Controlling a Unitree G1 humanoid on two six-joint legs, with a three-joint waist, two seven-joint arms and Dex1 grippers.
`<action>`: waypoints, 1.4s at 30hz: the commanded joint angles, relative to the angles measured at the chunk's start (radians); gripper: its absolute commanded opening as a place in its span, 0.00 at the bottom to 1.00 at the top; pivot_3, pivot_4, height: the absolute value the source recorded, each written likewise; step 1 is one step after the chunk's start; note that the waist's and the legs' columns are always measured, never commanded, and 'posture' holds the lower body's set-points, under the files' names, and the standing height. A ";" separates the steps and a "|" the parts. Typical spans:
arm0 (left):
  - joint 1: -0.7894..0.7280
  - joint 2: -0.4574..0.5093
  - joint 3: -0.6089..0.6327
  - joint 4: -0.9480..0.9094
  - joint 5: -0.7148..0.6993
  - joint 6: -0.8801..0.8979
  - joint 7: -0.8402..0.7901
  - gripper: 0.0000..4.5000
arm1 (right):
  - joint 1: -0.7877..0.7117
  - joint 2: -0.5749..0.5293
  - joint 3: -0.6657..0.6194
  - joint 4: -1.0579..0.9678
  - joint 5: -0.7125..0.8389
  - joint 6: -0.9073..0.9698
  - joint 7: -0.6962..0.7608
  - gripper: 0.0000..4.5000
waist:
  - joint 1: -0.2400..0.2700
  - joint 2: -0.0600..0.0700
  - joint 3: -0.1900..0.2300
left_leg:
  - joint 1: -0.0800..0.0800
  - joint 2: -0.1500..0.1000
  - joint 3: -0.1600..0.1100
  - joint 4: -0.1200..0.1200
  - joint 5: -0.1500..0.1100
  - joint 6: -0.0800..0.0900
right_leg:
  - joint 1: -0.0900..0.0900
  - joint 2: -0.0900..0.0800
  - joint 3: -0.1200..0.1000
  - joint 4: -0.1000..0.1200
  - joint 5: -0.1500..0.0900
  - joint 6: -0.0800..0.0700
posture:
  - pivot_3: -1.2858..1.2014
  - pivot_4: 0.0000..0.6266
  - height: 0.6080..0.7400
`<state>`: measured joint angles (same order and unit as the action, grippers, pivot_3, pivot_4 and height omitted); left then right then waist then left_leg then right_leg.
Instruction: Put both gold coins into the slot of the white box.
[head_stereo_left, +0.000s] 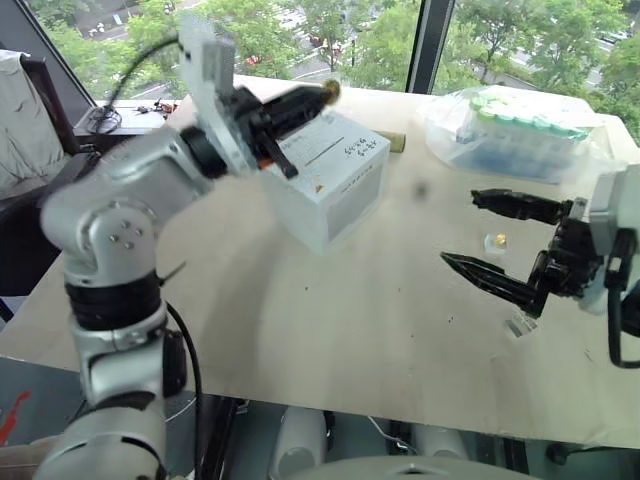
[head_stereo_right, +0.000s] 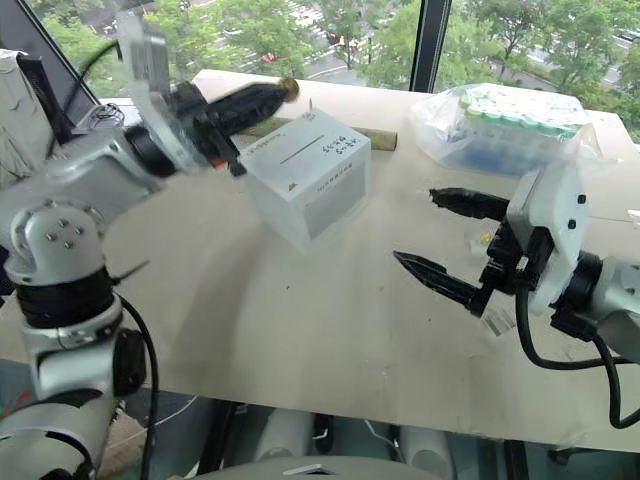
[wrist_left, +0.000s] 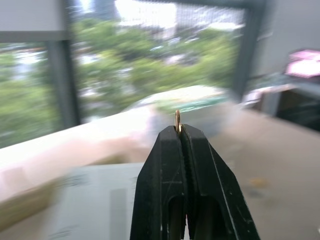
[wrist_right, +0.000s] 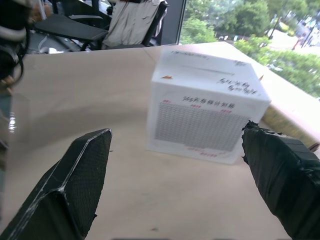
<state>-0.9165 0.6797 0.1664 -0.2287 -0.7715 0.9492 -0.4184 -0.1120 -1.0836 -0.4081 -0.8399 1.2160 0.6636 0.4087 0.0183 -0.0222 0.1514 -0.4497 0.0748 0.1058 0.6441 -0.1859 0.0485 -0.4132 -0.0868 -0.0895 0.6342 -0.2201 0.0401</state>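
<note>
Nearest the front edge of the table, towards its right side, the right gripper is held level with its two black fingers spread wide and nothing between them. A gold coin is seen lying flat on the table below those fingers, touched by neither. Such a coin is judged to be light, stiff, thin and slippery, so it is best pinched across its rim by the very fingertips, and a flat-lying one may have to be tipped up on edge first. Farther back, towards the table's left side, the white box is set with its slot on the upper face. Over the box's far left corner the left gripper is clenched on the other gold coin, which is gripped on edge at the fingertips, with most of it standing clear
</note>
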 joint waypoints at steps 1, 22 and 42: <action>-0.133 0.032 -0.075 0.101 0.072 0.206 0.090 0.00 | -0.045 0.000 -0.001 0.017 -0.030 -0.017 0.024 0.99 | 0.002 -0.001 0.001 | 0.000 0.000 0.000 0.000 0.000 0.000 | 0.000 0.000 0.000 0.000 0.000 0.000 | 0.52 0.24 1.00; -0.442 0.057 -0.394 0.713 0.270 0.257 -0.539 0.00 | 0.066 0.070 -0.057 -0.107 -0.077 -0.014 -0.030 0.99 | 0.001 -0.004 0.004 | -0.003 -0.001 -0.002 -0.001 0.000 0.000 | -0.002 -0.001 -0.002 0.000 -0.001 0.001 | 0.52 0.24 1.00; -0.451 -0.011 -0.469 0.751 0.498 0.147 -0.557 0.00 | 0.051 0.093 -0.070 -0.108 -0.079 -0.018 -0.107 0.99 | -0.004 -0.004 0.004 | -0.003 0.000 -0.002 0.003 0.000 0.000 | -0.002 -0.001 -0.001 0.006 -0.001 0.002 | 0.52 0.24 1.00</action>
<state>-1.3680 0.6603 -0.2950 0.5406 -0.3034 1.1053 -0.9712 -0.0556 -0.9906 -0.4488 -0.9294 1.1336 0.6610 0.3122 0.0143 -0.0259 0.1559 -0.4524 0.0746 0.1040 0.6477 -0.1864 0.0486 -0.4155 -0.0882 -0.0909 0.6400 -0.2213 0.0418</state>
